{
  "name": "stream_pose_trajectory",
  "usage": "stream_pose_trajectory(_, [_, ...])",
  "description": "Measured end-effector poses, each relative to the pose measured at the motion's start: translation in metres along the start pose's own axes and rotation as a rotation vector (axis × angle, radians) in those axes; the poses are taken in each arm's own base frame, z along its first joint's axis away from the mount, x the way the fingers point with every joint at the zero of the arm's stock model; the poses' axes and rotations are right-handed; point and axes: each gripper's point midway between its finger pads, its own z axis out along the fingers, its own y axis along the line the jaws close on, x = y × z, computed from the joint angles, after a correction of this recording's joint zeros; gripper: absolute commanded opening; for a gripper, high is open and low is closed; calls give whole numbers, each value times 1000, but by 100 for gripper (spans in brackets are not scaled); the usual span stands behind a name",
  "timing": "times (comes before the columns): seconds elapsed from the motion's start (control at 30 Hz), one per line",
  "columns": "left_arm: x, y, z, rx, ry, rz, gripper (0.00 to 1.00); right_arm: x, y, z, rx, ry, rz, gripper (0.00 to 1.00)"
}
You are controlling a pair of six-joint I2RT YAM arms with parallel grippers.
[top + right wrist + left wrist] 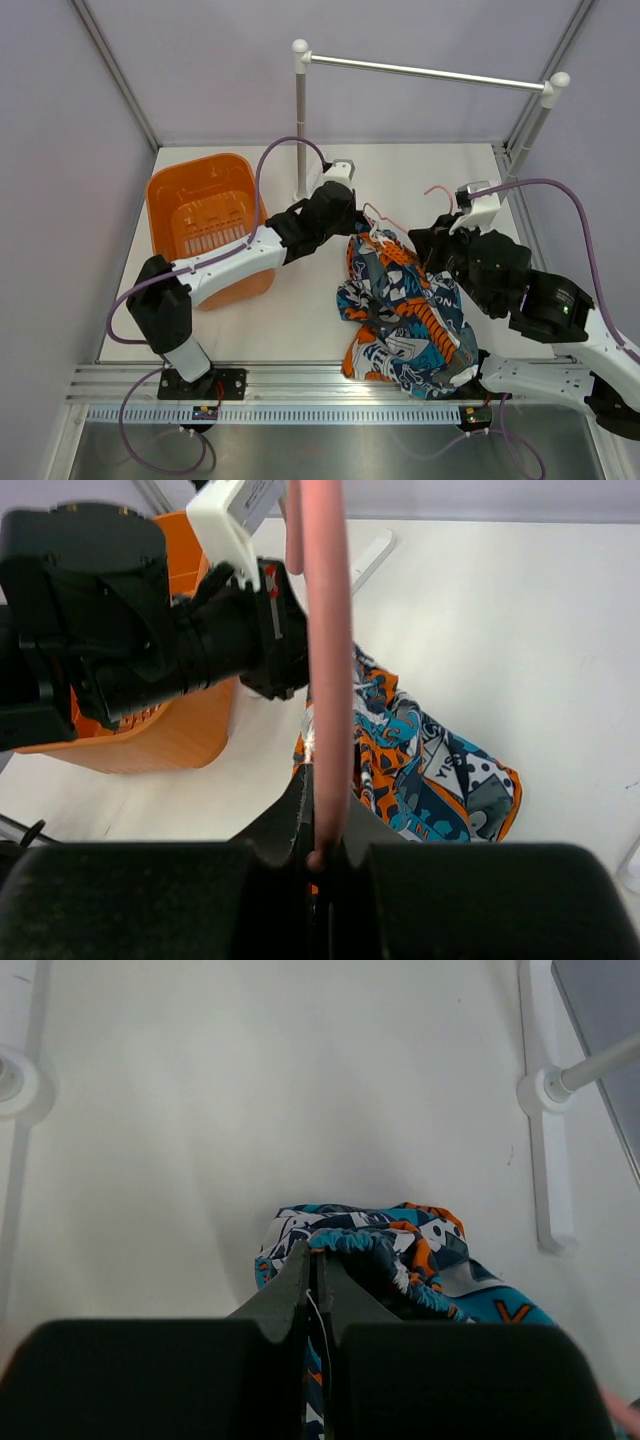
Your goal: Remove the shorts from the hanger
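Observation:
The printed shorts [402, 312] hang crumpled over the white table at the front centre. The pink hanger [384, 214] sticks out at their far end, with its hook [438, 190] toward the right arm. My left gripper [350, 226] is shut on the elastic waistband at the shorts' far edge, which shows in the left wrist view [375, 1245] right at the gripper [315, 1260]. My right gripper [426, 244] is shut on the hanger wire, which runs up from the gripper [322, 815] as a thick pink bar [328, 660]. The shorts [430, 765] hang below it.
An orange basket [205, 215] stands at the back left, beside the left arm [150, 630]. A silver rail [425, 72] on white-capped posts spans the back. One post base [548, 1090] is on the table to the right of the left gripper. Grey walls close in both sides.

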Motion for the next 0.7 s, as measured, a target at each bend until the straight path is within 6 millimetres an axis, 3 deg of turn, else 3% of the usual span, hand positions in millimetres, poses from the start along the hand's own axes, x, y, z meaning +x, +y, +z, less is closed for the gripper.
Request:
stream_pose_trajectory(0.13, [28, -7, -8, 53, 34, 15, 0, -9, -7, 0, 36, -43, -5, 0])
stream_pose_trajectory(0.3, [48, -37, -43, 152, 39, 72, 0, -17, -11, 12, 105, -82, -38, 0])
stream_pose_trajectory(0.57, [55, -120, -143, 471, -25, 279, 0, -30, -13, 49, 232, -128, -120, 0])
stream_pose_trajectory(0.7, [66, -154, -189, 629, -35, 414, 0, -45, -35, 64, 314, -145, -96, 0])
